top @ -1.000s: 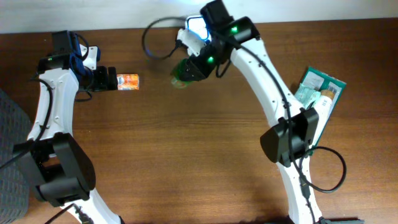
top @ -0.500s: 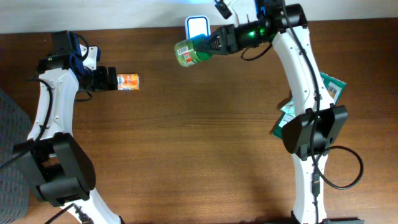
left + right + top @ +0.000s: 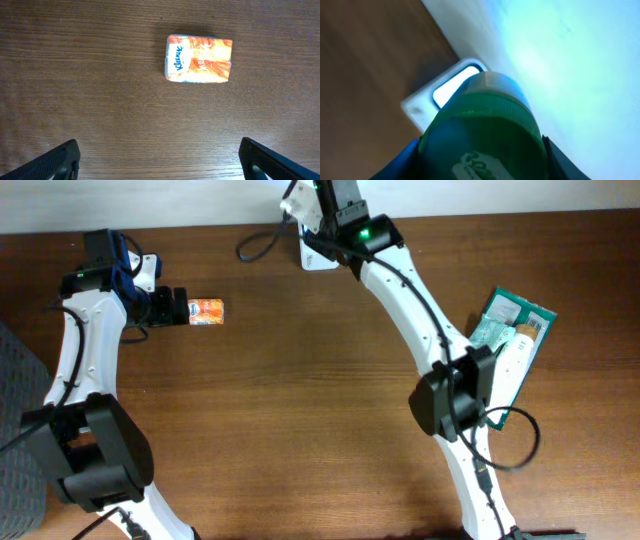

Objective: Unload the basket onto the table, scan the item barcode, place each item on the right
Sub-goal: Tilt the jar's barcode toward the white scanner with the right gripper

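Note:
A green-lidded container (image 3: 482, 135) fills the lower half of the right wrist view, and my right gripper (image 3: 481, 157) is shut on it, one finger on each side. Just beyond it stands the white scanner (image 3: 451, 89) with its lit window, against the pale wall. In the overhead view the right gripper (image 3: 327, 215) is at the table's back edge and hides the container and most of the scanner. My left gripper (image 3: 176, 308) is open at the far left, just short of an orange tissue pack (image 3: 206, 312). That pack (image 3: 199, 59) lies flat ahead of the left gripper (image 3: 160, 162).
Green packets and a white item (image 3: 512, 332) lie in a pile at the right side of the wooden table (image 3: 300, 400). A dark cable (image 3: 250, 242) loops near the scanner. The pale wall runs along the back edge.
My right arm has swung about with the green container, which showed just in front of the scanner half a second ago and is now over the scanner, under the arm. The left arm has not moved.

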Robot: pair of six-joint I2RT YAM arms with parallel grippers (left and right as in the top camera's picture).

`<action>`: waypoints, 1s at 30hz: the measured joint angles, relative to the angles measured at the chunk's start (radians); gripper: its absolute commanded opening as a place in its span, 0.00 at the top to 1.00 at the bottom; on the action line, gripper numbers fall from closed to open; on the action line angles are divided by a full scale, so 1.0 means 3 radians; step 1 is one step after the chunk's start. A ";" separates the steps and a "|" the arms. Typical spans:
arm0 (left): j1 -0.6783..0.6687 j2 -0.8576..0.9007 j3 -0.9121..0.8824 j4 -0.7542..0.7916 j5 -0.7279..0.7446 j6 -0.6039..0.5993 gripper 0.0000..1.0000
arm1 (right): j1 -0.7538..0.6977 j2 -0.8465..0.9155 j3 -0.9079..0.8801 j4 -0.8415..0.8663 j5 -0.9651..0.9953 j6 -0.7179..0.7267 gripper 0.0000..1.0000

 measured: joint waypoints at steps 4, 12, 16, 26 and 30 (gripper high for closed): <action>0.0000 0.0000 0.0000 0.0000 0.0000 0.0000 0.01 | -0.0017 0.0225 -0.0001 0.0509 0.0179 -0.0783 0.61; 0.0000 0.0000 0.0000 -0.0001 0.0000 0.0001 0.01 | -0.0017 0.0284 -0.0001 0.0759 0.0242 -0.1302 0.60; 0.0000 0.0000 0.0000 0.0000 -0.0001 0.0000 0.01 | -0.0017 0.0303 -0.0001 0.0760 0.0243 -0.1335 0.60; 0.0000 0.0000 0.0000 -0.0001 0.0000 0.0000 0.01 | -0.0027 0.0327 -0.0001 0.0757 0.0207 -0.1092 0.57; 0.0001 0.0000 0.0000 -0.0001 0.0000 0.0000 0.01 | -0.0053 0.0243 -0.0004 0.0514 0.0031 -0.0651 0.57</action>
